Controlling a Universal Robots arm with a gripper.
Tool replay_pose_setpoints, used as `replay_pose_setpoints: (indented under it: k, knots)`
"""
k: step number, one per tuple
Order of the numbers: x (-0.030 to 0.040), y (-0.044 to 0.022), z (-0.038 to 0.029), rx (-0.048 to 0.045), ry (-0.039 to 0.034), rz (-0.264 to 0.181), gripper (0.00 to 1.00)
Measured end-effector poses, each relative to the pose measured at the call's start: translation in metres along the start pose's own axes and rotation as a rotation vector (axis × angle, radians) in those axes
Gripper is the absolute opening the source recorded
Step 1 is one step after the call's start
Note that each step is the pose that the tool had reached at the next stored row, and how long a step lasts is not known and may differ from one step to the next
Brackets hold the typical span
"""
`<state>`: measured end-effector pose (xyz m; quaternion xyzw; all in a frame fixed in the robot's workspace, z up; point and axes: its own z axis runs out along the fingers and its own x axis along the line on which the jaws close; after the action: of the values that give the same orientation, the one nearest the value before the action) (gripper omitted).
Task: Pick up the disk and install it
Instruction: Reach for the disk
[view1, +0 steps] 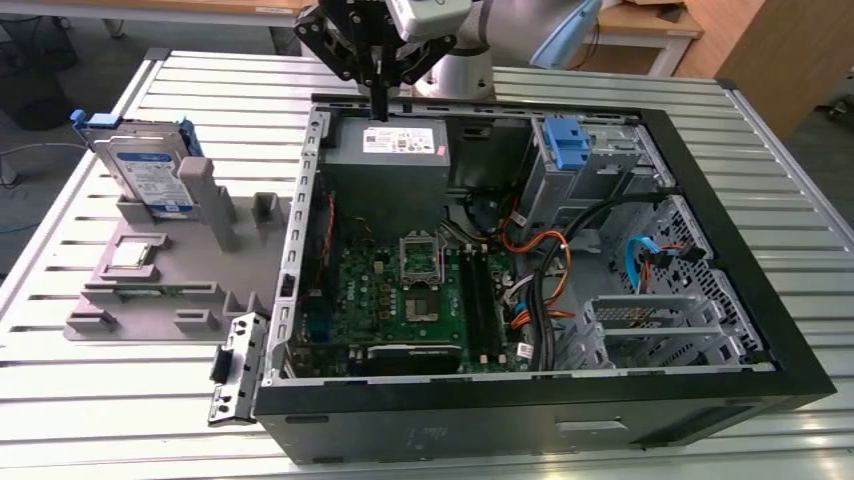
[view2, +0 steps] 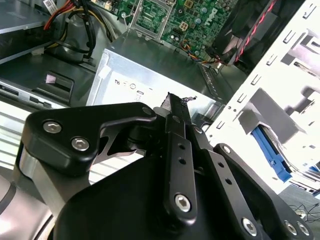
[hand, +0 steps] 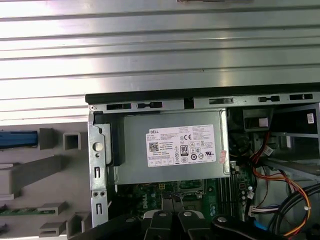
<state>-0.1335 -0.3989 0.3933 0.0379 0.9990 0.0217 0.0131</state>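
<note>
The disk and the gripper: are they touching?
Apart. The exterior view shows the gripper above the power supply and the disk standing in the grey holder, far from it.

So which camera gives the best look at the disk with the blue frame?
The exterior view: the disk stands upright in the grey holder, label and blue carrier plain to see. The first wrist view catches the disk edge-on; the second wrist view shows a blue strip behind the holder, probably its carrier.

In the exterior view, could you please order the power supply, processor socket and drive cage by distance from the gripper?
1. Power supply, beneath the gripper.
2. Processor socket, middle of the case.
3. Drive cage, near corner, exterior view's right.
</note>
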Motion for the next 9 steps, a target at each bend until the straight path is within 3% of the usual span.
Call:
replay_pose_setpoints:
  k: [9]
  knots:
    - [0.0029, -0.0003, -0.0001, 0.0000, 0.0000, 0.000, 0.10]
